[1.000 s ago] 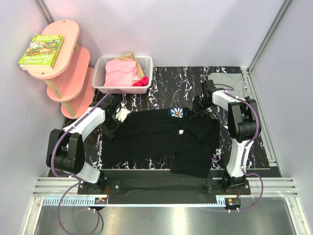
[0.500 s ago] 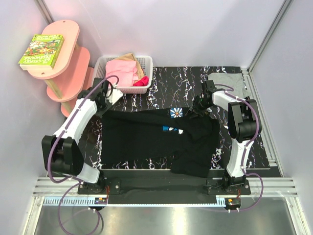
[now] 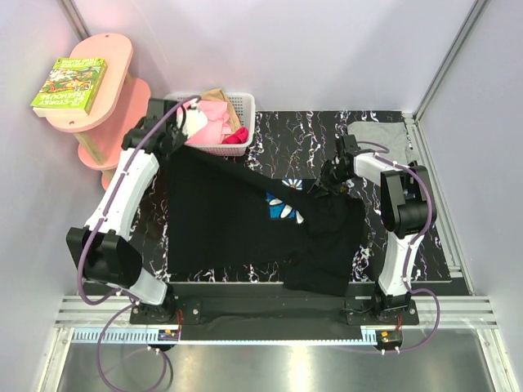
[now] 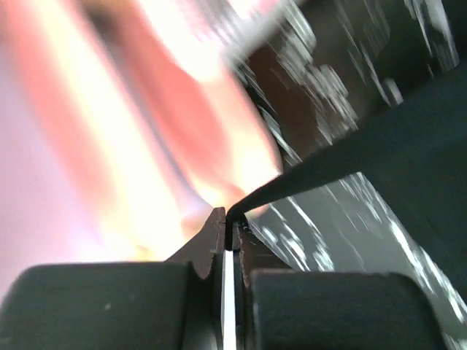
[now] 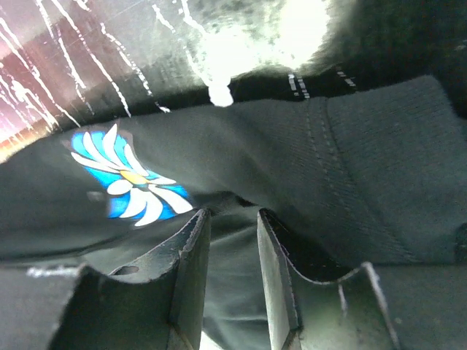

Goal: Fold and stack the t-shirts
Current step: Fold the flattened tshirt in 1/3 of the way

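Left gripper (image 4: 232, 227) pinching black t-shirt (image 3: 229, 229) edge (held aloft), right gripper (image 5: 228, 219) narrow, seemingly nipping it too

Left arm (image 3: 131, 184), right arm (image 3: 398, 245): white link shells, black joints; purple cables (image 3: 172, 110) looped alongside; black fingers (image 5: 182, 284).

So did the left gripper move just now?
Yes. The left gripper went farther back on the table, toward the white basket, and is now at its left edge, lifting a corner of the black t-shirt.
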Action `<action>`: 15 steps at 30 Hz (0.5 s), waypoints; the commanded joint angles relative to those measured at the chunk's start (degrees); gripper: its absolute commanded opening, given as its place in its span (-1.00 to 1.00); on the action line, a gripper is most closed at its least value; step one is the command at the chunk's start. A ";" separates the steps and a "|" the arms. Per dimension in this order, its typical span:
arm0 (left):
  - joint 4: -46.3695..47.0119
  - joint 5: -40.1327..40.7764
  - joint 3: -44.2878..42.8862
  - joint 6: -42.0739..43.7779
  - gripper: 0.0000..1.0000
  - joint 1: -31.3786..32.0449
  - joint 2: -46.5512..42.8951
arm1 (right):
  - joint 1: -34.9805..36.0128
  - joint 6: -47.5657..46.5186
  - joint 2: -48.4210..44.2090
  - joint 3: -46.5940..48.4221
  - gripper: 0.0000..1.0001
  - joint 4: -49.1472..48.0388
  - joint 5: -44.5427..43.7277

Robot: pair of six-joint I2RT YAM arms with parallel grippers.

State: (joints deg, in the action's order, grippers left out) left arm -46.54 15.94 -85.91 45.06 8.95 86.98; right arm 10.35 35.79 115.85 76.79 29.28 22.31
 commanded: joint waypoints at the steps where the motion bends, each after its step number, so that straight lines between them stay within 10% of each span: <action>1: 3.48 7.70 -7.61 3.45 -1.00 1.42 0.47 | 0.02 -1.86 -1.16 -2.17 -0.20 0.61 -3.50; 15: 9.36 7.26 38.96 4.25 -1.00 2.91 -15.69 | -0.42 -2.39 -2.65 -2.70 -0.21 0.87 -3.76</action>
State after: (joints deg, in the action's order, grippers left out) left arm -40.86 20.29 -53.25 48.05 12.29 76.73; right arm 10.55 35.42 114.87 75.26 28.18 22.48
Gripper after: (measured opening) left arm 0.025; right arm 0.393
